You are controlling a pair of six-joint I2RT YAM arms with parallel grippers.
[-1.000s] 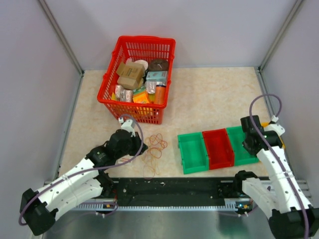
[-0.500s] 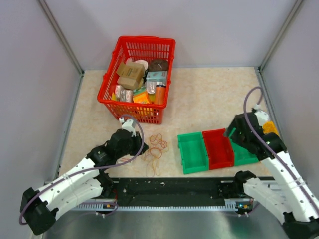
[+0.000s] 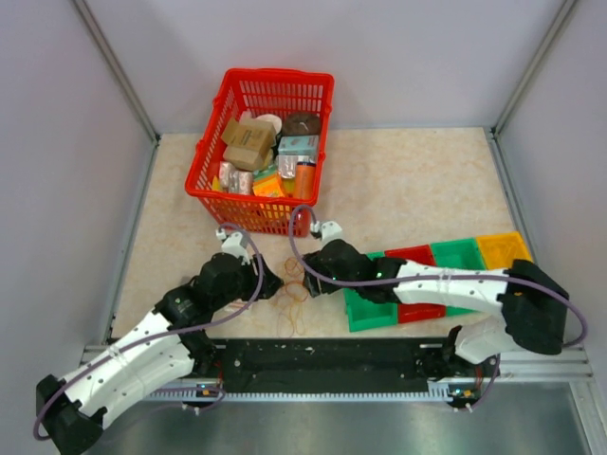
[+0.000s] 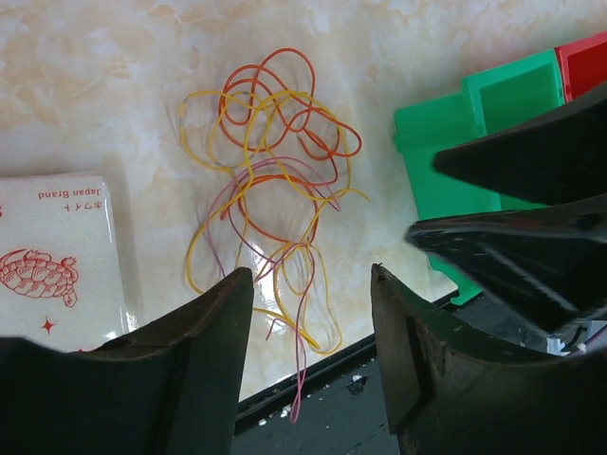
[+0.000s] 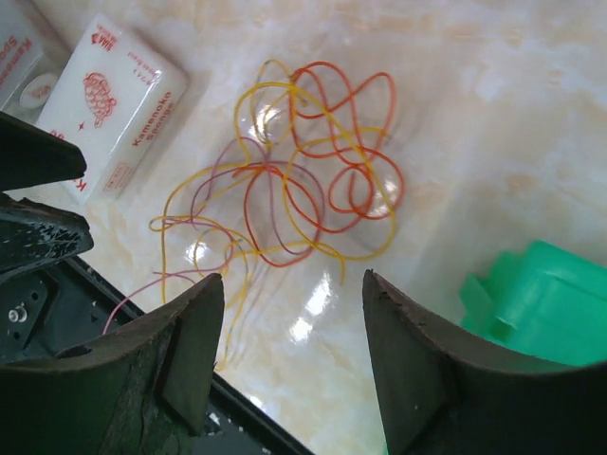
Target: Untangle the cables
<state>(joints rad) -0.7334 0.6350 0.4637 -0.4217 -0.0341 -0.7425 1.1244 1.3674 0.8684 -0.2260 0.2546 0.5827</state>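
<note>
The cables (image 3: 295, 287) lie loose on the bench (image 3: 408, 180) between a white sponge packet (image 5: 119, 114) and a green bin (image 5: 541, 303). Their long axis runs from the red basket (image 3: 266, 142) toward the near rail. The left hand (image 4: 310, 280) and the right hand (image 5: 291, 280) hover above, fingers apart.

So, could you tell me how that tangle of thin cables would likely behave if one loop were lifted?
Probably floppy: the cables lie in slack, flat curls, so a lifted loop should droop. Likely very light, being hair-thin. The strands interlock, so the whole tangle may drag along.
</note>
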